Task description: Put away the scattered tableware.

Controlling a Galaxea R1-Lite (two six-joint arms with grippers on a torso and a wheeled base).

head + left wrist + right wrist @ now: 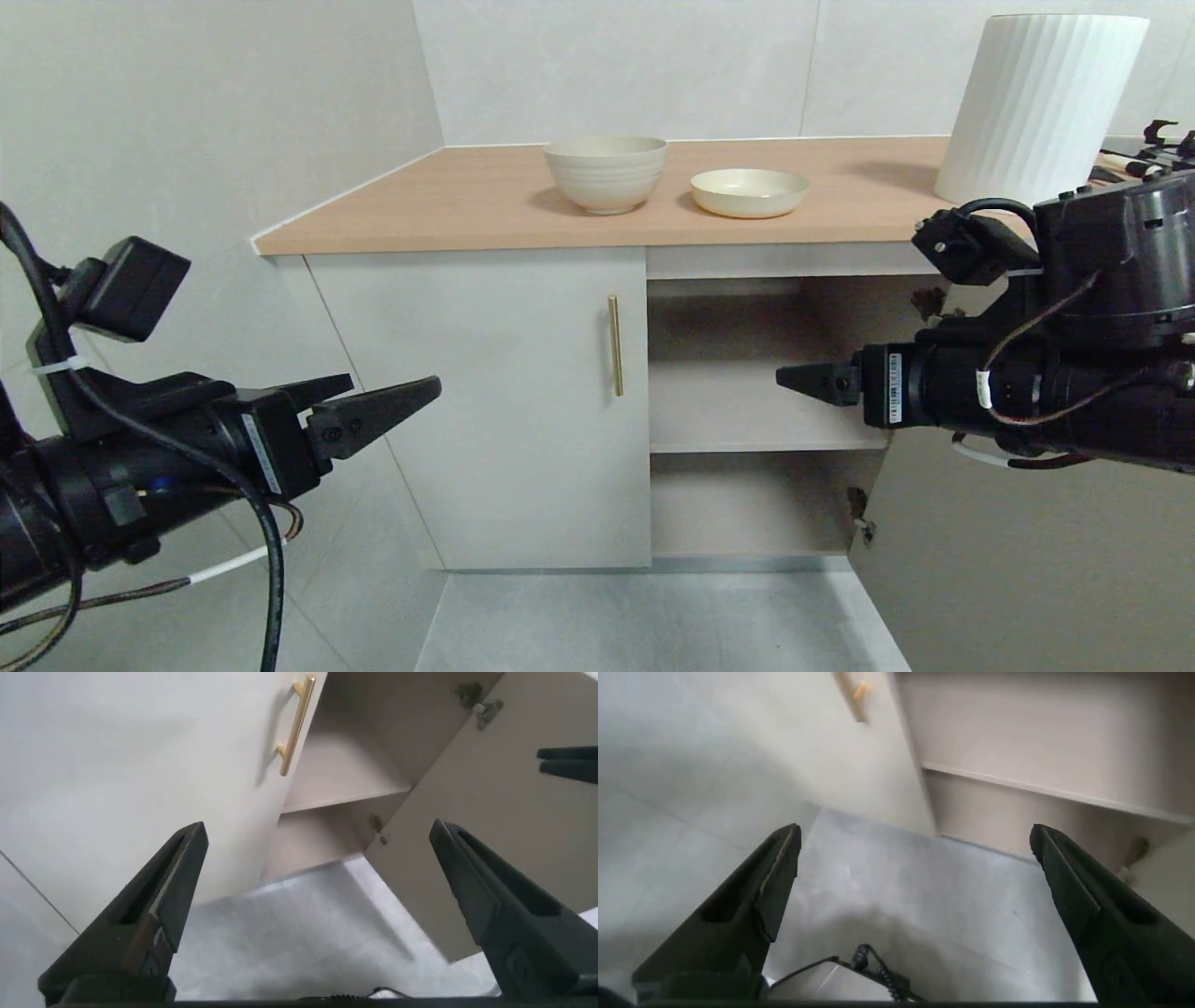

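Observation:
A cream ribbed bowl and a shallow cream dish stand side by side on the wooden countertop. Below them is a cabinet whose right door hangs open, showing a shelf with nothing on it. My left gripper is open and holds nothing, low in front of the shut left door. My right gripper is open and holds nothing, level with the shelf at the cabinet opening. Both are well below the tableware. The left wrist view shows the left gripper wide open, the right wrist view the right gripper likewise.
A tall white ribbed cylinder stands on the counter's right end. The shut door carries a vertical gold handle. Tiled walls close in the left side and back. Grey floor lies in front of the cabinet.

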